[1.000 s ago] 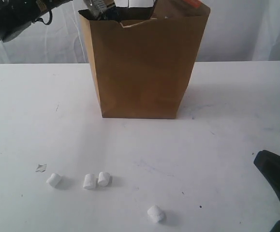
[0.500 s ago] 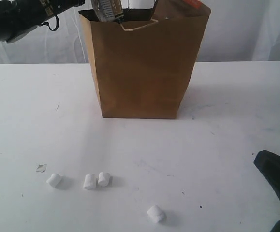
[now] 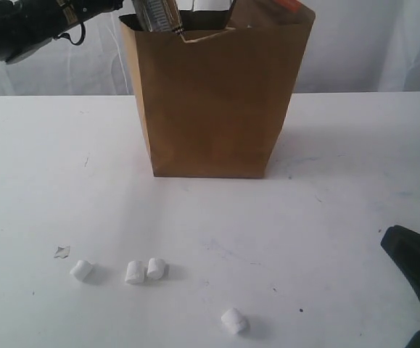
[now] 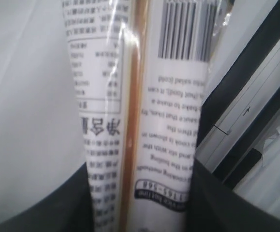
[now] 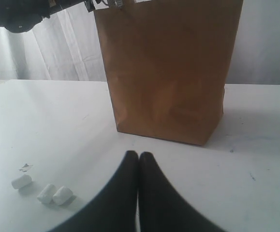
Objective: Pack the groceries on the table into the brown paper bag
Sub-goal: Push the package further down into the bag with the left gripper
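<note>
Left gripper: its jaws sit against both sides of the noodle packs. I cannot tell if it squeezes or lets go.
Noodle packs: between those jaws, over the open top of the brown paper bag, ready to go in.
Right gripper: closed, empty, well above the table, out of the way.
Marshmallows: far from the left gripper, not packed yet.

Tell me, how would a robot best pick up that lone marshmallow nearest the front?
Probably from straight above, jaws closing gently across the curved sides of the lone marshmallow. It is a short, soft-looking cylinder that seems to lie on its side on the table, with nothing touching it.
</note>
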{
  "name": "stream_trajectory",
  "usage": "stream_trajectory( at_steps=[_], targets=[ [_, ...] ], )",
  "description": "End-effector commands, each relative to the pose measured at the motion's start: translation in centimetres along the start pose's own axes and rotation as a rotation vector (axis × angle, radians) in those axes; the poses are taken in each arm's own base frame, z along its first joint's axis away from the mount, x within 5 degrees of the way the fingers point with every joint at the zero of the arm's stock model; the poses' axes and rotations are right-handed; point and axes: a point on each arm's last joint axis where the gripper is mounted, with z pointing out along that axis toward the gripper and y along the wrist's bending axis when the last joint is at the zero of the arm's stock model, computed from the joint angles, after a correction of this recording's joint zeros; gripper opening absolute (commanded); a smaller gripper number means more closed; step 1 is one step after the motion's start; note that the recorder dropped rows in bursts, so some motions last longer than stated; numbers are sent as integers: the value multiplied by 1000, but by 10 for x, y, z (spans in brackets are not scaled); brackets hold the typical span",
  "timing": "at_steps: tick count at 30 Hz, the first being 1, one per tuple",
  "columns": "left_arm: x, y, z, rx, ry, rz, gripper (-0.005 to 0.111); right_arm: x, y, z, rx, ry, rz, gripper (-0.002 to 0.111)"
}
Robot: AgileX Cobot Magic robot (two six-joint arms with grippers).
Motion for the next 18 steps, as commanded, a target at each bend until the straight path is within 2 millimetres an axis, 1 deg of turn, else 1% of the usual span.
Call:
stream_trajectory(
  at_steps=[1, 9, 12, 14, 15, 18],
  targets=[
    [-16, -15, -2, 52, -48, 0, 51, 1, -1, -1, 4, -7, 3, 0],
    [-17, -14, -3, 65, -39, -9, 50, 1, -1, -1, 4, -7, 3, 0],
    [-14, -17, -4, 97, -3, -13, 44, 1, -1, -1, 4, -7, 3, 0],
    [-13, -21, -7, 179, 19, 10, 40, 1, -1, -1, 4, -7, 3, 0],
    [-13, -23, -9, 212, 17, 16, 40, 1, -1, -1, 4, -7, 3, 0],
    [-17, -23, -12, 206, 17, 11, 47, 1, -1, -1, 4, -7, 3, 0]
  ],
)
